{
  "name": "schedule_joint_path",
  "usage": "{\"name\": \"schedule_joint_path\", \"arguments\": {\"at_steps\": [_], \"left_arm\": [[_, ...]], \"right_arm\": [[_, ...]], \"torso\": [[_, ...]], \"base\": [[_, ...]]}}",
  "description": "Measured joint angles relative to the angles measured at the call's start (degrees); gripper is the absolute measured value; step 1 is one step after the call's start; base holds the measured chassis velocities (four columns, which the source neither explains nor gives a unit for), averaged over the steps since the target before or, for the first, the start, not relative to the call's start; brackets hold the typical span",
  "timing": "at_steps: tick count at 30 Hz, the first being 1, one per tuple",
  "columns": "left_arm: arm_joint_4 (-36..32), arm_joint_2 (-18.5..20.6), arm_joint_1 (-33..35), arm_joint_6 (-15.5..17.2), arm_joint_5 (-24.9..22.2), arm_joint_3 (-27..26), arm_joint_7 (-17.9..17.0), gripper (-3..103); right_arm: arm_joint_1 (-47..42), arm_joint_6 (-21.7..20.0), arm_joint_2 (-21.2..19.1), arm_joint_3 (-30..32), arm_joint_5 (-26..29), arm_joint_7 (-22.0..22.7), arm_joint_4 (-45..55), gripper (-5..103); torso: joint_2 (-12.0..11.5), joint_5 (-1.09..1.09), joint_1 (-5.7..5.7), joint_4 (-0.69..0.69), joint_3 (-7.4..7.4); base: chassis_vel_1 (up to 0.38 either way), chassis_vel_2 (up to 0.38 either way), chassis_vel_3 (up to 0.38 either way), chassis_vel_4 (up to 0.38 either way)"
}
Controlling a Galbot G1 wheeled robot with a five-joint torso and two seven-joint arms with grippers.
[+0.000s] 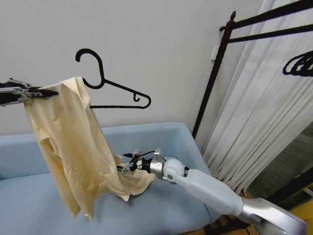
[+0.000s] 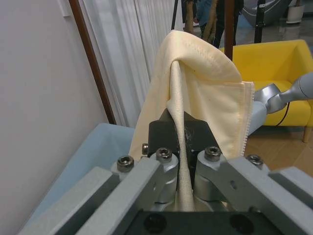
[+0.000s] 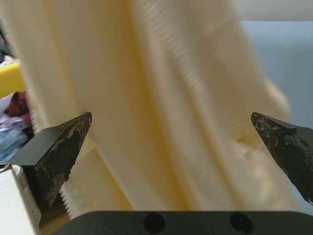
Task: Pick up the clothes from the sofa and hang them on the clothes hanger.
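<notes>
The cream shirt [image 1: 73, 147] is held up at the left, above the blue sofa [image 1: 166, 210], with a fold clamped in the left gripper [image 2: 178, 142]. Its hem is straddled by the right gripper [image 1: 122, 169], fingers spread. The cloth is judged light and limp, best gripped at seams. The left end of the black hanger [image 1: 120, 90] is hidden behind it.
</notes>
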Motion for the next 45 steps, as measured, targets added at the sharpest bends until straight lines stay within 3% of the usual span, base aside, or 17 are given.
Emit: {"name": "schedule_joint_path", "arguments": {"at_steps": [1, 4, 12, 17, 19, 23, 25, 27, 28, 30, 33, 34, 37, 40, 43, 45], "left_arm": [[0.11, 0.26, -0.01, -0.05, -0.04, 0.0, 0.08, 2], [-0.18, 0.18, -0.01, -0.05, -0.17, 0.0, 0.01, 2], [-0.8, -0.12, -0.12, 0.01, -0.32, 0.0, -0.3, 2], [-1.34, -0.25, -0.15, 0.06, -0.52, 0.02, -0.87, 2], [-1.4, -0.29, -0.14, 0.06, -0.58, 0.02, -1.06, 2], [-1.49, -0.45, -0.15, -0.02, -0.67, 0.07, -1.46, 2], [-1.5, -0.46, -0.14, -0.03, -0.73, 0.07, -1.53, 2], [-1.49, -0.46, -0.14, -0.05, -0.85, 0.07, -1.79, 2], [-1.48, -0.46, -0.14, -0.07, -1.01, 0.07, -1.98, 2], [-1.46, -0.46, -0.15, -0.09, -1.28, 0.08, -2.19, 2], [-1.3, -0.32, -0.22, -0.14, -1.87, 0.06, -2.5, 2], [-1.3, -0.32, -0.22, -0.14, -1.87, 0.06, -2.5, 2], [-1.26, -0.25, -0.33, -0.21, -2.11, 0.02, -2.51, 2], [-1.25, -0.34, -0.43, -0.22, -2.22, -0.03, -2.43, 2], [-1.25, -0.64, -0.53, -0.21, -2.27, -0.08, -2.28, 2], [-1.39, -0.94, -0.6, -0.21, -2.28, -0.1, -2.24, 2]], "right_arm": [[0.13, -0.73, 0.0, -0.5, -0.18, -1.62, 0.99, 100], [0.4, -0.66, 1.57, -1.77, -0.28, 0.01, 1.42, 100], [1.75, 0.95, 7.58, -3.41, -1.13, 6.56, -1.91, 100], [1.65, 1.52, 7.78, -3.72, -1.66, 7.72, -2.26, 102], [1.46, 1.73, 7.49, -3.7, -1.88, 7.97, -2.25, 98], [0.43, 1.98, 4.81, -2.34, -2.21, 7.92, -1.56, 78], [0.31, 2.08, 4.18, -2.08, -2.23, 7.65, -1.46, 78], [0.11, 2.27, 3.27, -1.77, -2.26, 7.28, -1.3, 66], [-0.04, 2.37, 3.04, -1.6, -2.37, 7.17, -1.26, 61], [-0.22, 2.47, 3.01, -1.47, -2.54, 7.11, -1.26, 61], [-0.97, 2.73, 3.66, -1.21, -2.86, 7.65, -1.23, 44], [-0.97, 2.73, 3.66, -1.21, -2.86, 7.65, -1.23, 44], [-1.37, 3.14, 4.46, -1.07, -3.17, 10.05, -1.21, 29], [-1.65, 3.35, 4.92, -0.17, -3.4, 12.72, -1.34, 23], [-2.1, 3.96, 5.2, 1.4, -3.92, 17.5, -1.61, 7], [-2.55, 4.47, 5.21, 2.79, -4.19, 20.0, -1.67, 3]], "torso": [[0.0, 0.01, 0.0, 0.0, 0.0], [0.0, 0.01, 0.0, 0.02, 0.0], [0.0, 0.0, 0.0, 0.03, 0.0], [0.0, 0.0, 0.0, 0.01, 0.0], [0.0, 0.0, 0.0, 0.01, 0.0], [0.0, 0.0, 0.0, 0.0, 0.0], [0.0, 0.0, 0.0, 0.0, 0.0], [0.0, 0.0, 0.0, 0.0, 0.0], [0.0, 0.0, 0.0, 0.0, 0.0], [0.0, 0.01, 0.0, 0.0, 0.0], [0.0, 0.01, 0.0, 0.02, 0.0], [0.0, 0.01, 0.0, 0.02, 0.0], [0.0, 0.0, 0.0, 0.03, 0.0], [0.0, 0.01, 0.0, 0.03, 0.0], [0.0, 0.0, 0.0, 0.02, 0.0], [0.0, 0.01, 0.0, 0.02, 0.0]], "base": [[0.0, 0.0, 0.0, 0.0], [0.0, 0.0, 0.0, 0.0], [0.0, 0.0, 0.0, 0.0], [0.0, 0.0, 0.0, 0.0], [0.0, 0.0, 0.0, 0.0], [0.0, 0.0, 0.0, 0.0], [0.0, 0.0, 0.0, 0.0], [0.0, 0.0, 0.0, 0.0], [0.0, 0.0, 0.0, 0.0], [0.0, 0.0, 0.0, 0.0], [0.0, 0.0, 0.0, 0.0], [0.0, 0.0, 0.0, 0.0], [0.0, 0.0, 0.0, 0.0], [0.0, 0.0, 0.0, 0.0], [0.0, 0.0, 0.0, 0.0], [0.0, 0.0, 0.0, 0.0]]}}
